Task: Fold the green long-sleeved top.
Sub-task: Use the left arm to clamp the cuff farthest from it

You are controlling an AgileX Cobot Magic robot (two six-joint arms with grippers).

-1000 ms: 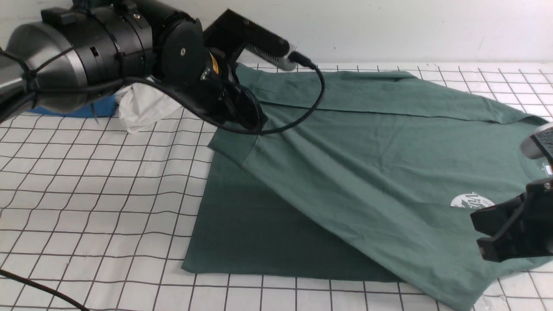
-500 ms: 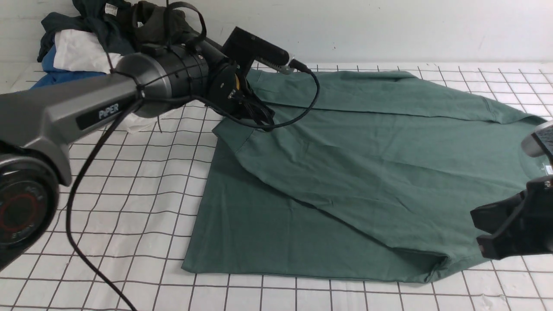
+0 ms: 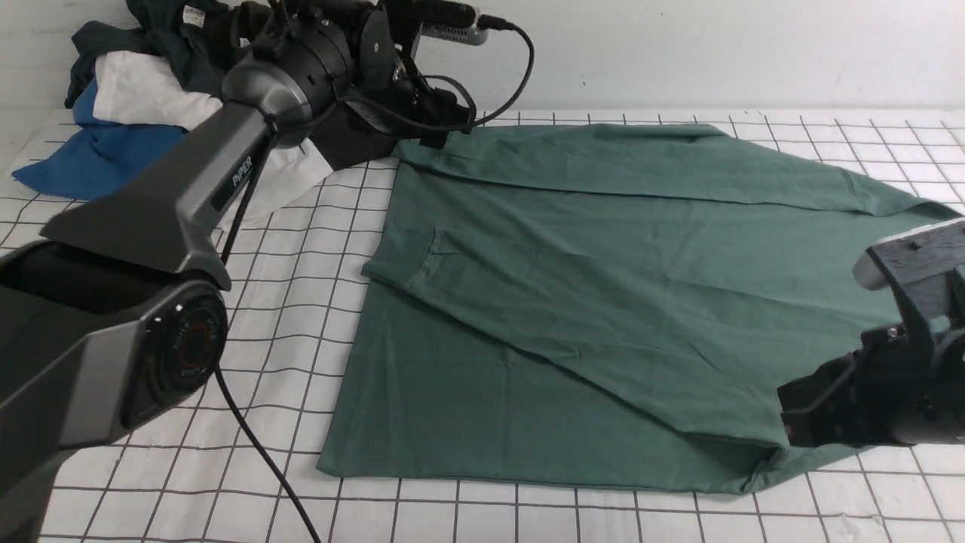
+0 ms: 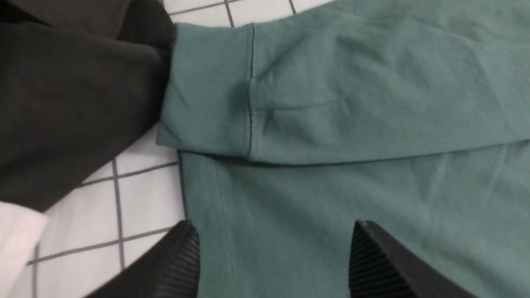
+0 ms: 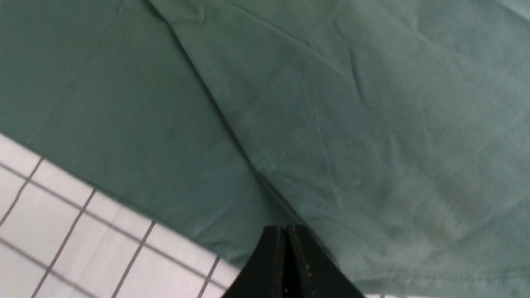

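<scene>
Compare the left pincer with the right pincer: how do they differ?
The left pincer stands open; the right pincer is shut. The left hangs at the far corner of the green top beside the dark garment; the right sits at its near edge. Both are black, over green cloth.

The sage-green long-sleeved top (image 3: pixel 603 249) lies spread flat on the gridded white table (image 3: pixel 301 317), one sleeve folded along its far edge with the cuff (image 4: pixel 207 91) at the far left corner, the other side folded slantwise across the body, lightly creased.
</scene>
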